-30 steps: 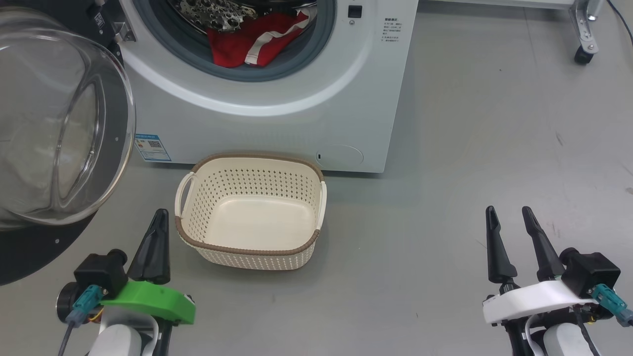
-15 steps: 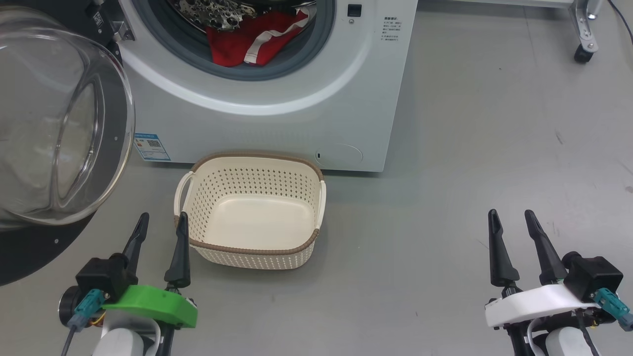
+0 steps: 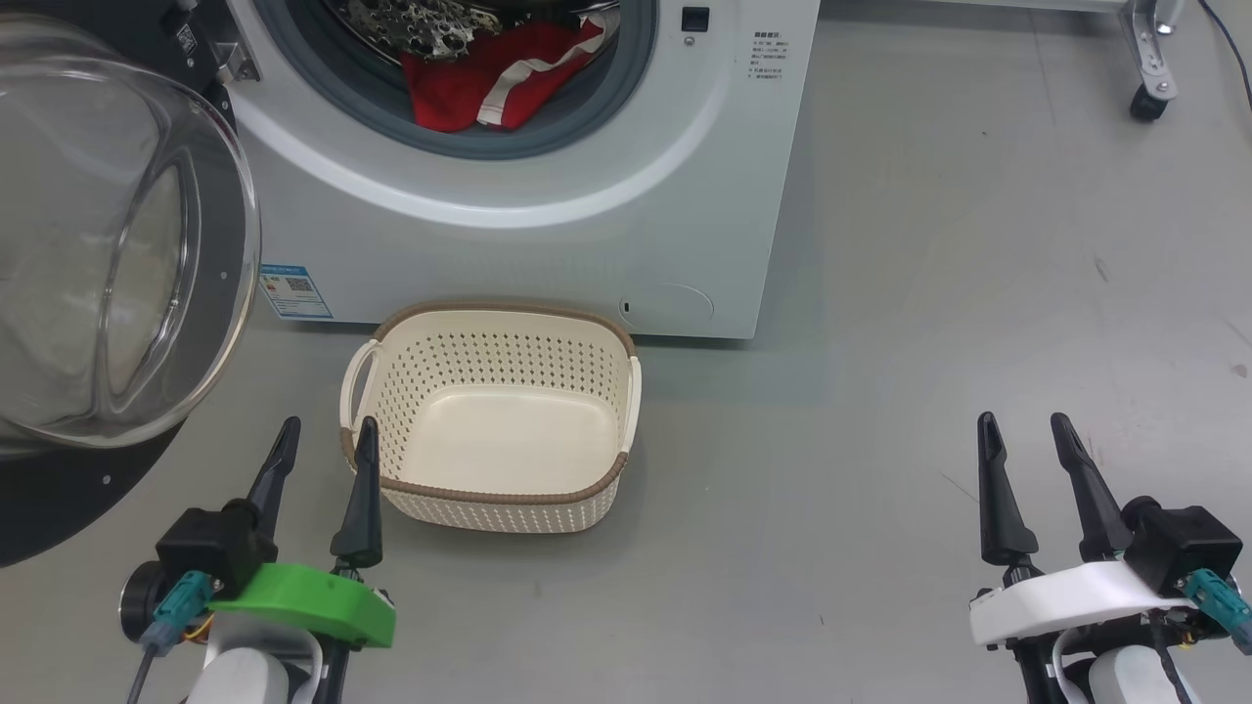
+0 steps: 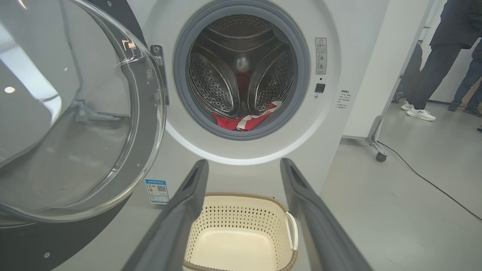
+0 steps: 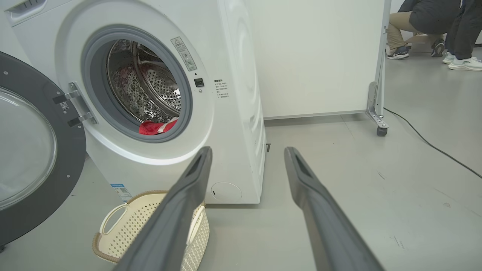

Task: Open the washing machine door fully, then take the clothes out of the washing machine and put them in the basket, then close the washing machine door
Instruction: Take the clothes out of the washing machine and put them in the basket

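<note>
Washing machine door (image 3: 117, 244) is swung wide at the left of frame, glass bowl bulging toward the camera, black rim running down to the lower left. One washing machine (image 3: 548, 244) at top centre, drum mouth unblocked. Clothes (image 3: 489, 78): one red heap with white bands on the drum's lower lip, over the grey ring. Possibly one or two garments, too bunched to count. One basket (image 3: 499, 494), empty, at centre frame on the floor (image 3: 929, 293), just in front of the machine. One blue label (image 3: 293, 290) sits low on the machine front, beside the door rim.

Two pincers. Left pincer (image 3: 329, 425) at lower left has fingers apart and is empty; its inner tip overlaps the basket's near-left corner in the head view, contact unclear. Right pincer (image 3: 1024, 420) at lower right has fingers apart and is empty, well apart from the basket, with bare floor ahead.

Upper right: one caster (image 3: 1144, 98) of a wheeled frame. In the right wrist view there is a white panel (image 5: 312, 56) behind the machine, one cable (image 5: 433, 145) across the floor, and people's legs (image 5: 425, 22) at top right.
</note>
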